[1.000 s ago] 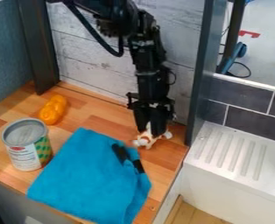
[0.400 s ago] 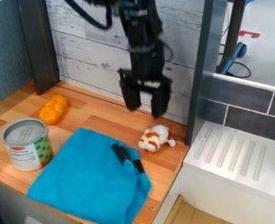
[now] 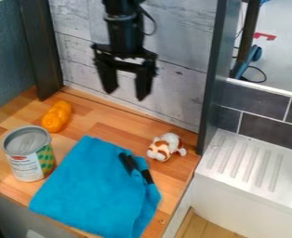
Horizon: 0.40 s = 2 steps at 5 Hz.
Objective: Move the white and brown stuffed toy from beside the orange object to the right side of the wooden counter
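Gripper [image 3: 126, 95] aloft, toy [image 3: 164, 148] below, can label [image 3: 25, 167] illegible

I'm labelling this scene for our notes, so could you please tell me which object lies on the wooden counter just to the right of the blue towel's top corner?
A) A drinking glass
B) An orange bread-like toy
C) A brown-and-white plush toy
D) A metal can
C: the brown-and-white plush toy lies on the wooden counter just right of the blue towel, near its black marks.
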Motion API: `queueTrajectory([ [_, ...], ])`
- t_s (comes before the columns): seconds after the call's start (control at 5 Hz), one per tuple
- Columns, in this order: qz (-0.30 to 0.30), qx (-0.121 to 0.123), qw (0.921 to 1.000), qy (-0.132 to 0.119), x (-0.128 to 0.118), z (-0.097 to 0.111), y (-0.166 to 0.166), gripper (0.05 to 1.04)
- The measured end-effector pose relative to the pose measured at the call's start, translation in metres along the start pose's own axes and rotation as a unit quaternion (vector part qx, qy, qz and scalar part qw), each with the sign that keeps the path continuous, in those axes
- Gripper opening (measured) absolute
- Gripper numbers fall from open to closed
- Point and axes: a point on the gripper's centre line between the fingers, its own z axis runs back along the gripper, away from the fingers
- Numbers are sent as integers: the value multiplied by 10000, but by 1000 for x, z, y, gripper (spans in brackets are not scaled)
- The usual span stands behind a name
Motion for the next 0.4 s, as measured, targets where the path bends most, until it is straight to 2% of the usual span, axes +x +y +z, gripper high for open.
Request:
queueTrajectory([
  [0.2,145,305,9993,163,-19,0,29,1000],
  [0.4,270,510,9972,471,-34,-2,55,1000],
])
